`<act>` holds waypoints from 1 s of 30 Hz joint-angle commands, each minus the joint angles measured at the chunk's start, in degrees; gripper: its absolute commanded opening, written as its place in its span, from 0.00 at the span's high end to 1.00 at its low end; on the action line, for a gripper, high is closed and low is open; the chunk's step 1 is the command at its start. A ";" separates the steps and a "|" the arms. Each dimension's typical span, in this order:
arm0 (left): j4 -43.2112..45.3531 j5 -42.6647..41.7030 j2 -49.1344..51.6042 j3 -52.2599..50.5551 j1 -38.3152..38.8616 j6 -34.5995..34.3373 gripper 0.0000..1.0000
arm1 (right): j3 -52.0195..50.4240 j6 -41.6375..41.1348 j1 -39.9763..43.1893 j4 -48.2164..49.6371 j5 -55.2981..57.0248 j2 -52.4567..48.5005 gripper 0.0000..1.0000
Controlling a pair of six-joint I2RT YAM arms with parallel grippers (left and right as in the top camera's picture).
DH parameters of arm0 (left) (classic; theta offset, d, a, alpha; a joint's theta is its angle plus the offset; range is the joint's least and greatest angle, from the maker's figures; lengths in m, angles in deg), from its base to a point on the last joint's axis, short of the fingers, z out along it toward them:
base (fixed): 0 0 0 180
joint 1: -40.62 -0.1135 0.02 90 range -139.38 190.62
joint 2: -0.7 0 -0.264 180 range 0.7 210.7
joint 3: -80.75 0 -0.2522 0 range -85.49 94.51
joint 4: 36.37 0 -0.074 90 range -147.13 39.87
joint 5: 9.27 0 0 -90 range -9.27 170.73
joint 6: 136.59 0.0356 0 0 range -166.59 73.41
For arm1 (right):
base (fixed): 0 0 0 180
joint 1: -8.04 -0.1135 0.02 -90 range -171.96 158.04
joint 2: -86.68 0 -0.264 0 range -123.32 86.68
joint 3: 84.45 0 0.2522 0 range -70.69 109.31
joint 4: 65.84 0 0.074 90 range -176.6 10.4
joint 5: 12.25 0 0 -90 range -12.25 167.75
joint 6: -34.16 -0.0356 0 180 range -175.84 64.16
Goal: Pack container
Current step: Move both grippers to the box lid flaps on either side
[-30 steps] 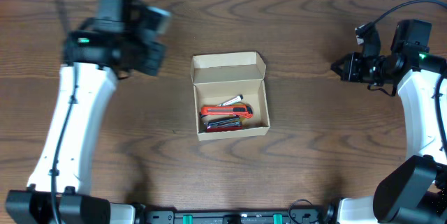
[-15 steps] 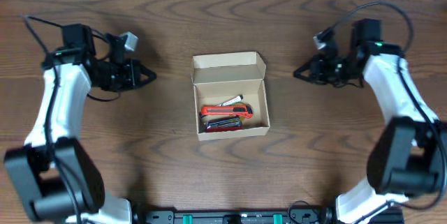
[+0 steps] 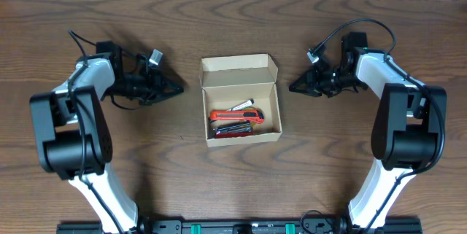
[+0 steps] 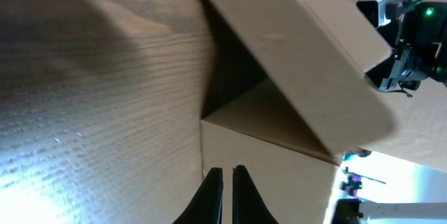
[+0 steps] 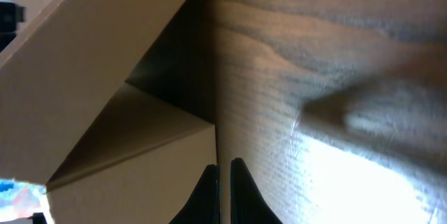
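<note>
Room is left on the worktop all round the container, which is set open in the middle. The left gripper and right gripper are held near its side walls, fingers together. The orange things inside are shown only from overhead.

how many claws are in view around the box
2. The left claw is left of the container, the right claw right of it; both point at it without touching.

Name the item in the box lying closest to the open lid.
The small white one, tilted just above the orange cutter; the dark item and red item lie farther off.
</note>
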 commanded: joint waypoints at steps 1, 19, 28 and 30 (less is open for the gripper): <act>1.07 -2.45 3.41 -0.15 0.68 0.81 0.94 | 0.04 -2.23 -1.42 1.49 -2.08 -1.27 0.99; 18.67 -5.62 7.19 -0.13 7.58 -13.97 0.94 | 0.04 -7.63 -5.55 7.91 -4.22 -2.95 0.99; 23.45 -6.67 7.19 0.17 9.75 -17.64 0.94 | 0.04 -11.28 -5.84 14.14 -11.37 -2.95 0.99; 23.45 -6.84 7.19 0.26 9.75 -17.68 0.94 | 0.04 -11.28 -5.86 15.13 -13.16 -2.97 0.99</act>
